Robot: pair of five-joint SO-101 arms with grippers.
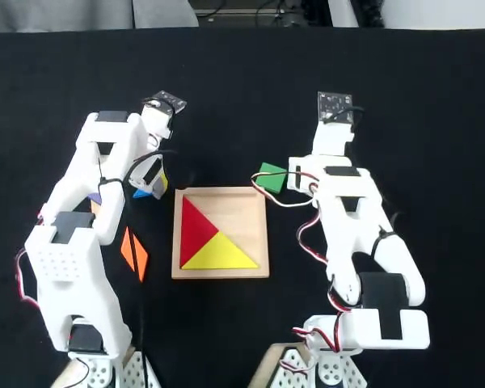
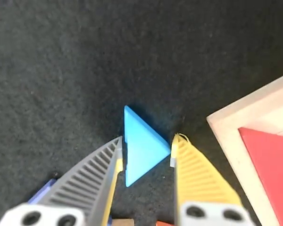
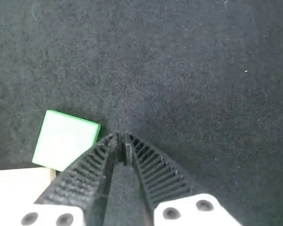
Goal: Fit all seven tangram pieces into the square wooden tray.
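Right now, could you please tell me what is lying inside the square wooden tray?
The square wooden tray holds a red triangle and a yellow triangle, edge to edge; its remaining floor is bare wood. Nothing covers it in the high view.

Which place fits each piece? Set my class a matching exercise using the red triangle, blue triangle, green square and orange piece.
Pieces:
1. red triangle
2. blue triangle
3. green square
4. orange piece

Places:
A. alone on the cloth, left of the tray in the high view
B. between the left gripper's fingers
C. in the tray
D. on the cloth beside the right gripper

Pairs: 1-C, 2-B, 3-D, 4-A
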